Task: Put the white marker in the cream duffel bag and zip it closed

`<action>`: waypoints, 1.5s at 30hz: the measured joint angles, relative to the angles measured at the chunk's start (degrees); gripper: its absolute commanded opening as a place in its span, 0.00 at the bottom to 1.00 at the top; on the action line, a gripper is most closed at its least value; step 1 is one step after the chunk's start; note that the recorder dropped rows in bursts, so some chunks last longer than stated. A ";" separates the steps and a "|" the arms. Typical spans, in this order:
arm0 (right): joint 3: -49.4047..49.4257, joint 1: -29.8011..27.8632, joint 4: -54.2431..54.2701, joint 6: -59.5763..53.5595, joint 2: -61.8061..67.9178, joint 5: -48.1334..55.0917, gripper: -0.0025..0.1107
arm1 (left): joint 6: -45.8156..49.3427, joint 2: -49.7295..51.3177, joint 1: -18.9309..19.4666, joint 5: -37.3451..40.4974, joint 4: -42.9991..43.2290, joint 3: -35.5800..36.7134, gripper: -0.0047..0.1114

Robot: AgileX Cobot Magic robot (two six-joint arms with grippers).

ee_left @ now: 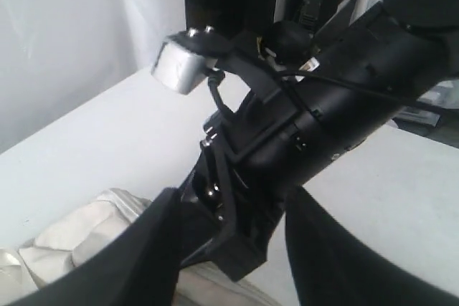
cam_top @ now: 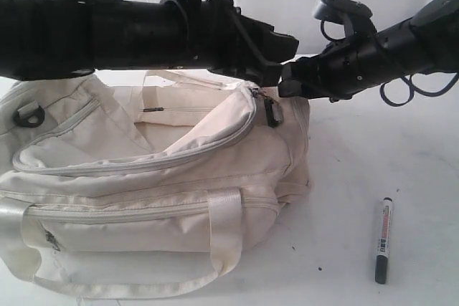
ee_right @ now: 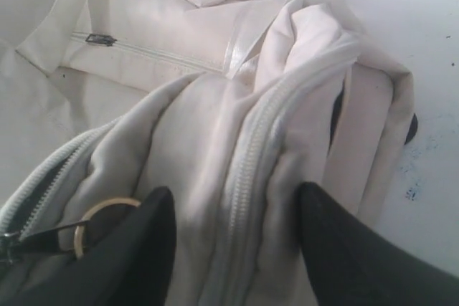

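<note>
The cream duffel bag (cam_top: 143, 184) lies at the left-centre of the table, its top flap loose and the main zip open. The zip's slider and ring pull (cam_top: 272, 111) hang at the bag's right end. The white marker (cam_top: 384, 240) lies on the table to the bag's right, apart from both arms. My right gripper (ee_right: 233, 202) is open just above that bag end, its fingers either side of the grey zipper (ee_right: 251, 155), with the ring pull (ee_right: 100, 216) beside one finger. My left gripper (ee_left: 233, 198) is open and empty, higher up and to the left of the right gripper.
Both black arms cross above the bag's far edge, the left gripper (cam_top: 280, 59) well above the right gripper (cam_top: 288, 85). A white backdrop stands behind the table. The bag's webbing handle (cam_top: 222, 223) hangs over its front.
</note>
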 measured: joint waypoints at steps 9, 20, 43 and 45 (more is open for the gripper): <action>0.00 -0.38 -1.20 -0.61 0.02 1.81 0.42 | -1.31 4.15 -0.12 -4.71 0.65 -0.86 0.47; 0.00 -0.63 -1.76 -1.92 0.02 1.43 0.25 | -1.44 5.90 -0.12 -7.13 0.65 -0.95 0.47; 0.22 -0.91 -2.68 -2.60 -0.08 4.23 0.02 | -12.73 5.64 -0.12 -9.75 0.32 -0.95 0.47; 0.22 -1.46 -2.68 -2.60 -0.08 4.33 0.02 | -12.99 4.71 -0.12 -8.90 0.32 -0.58 0.47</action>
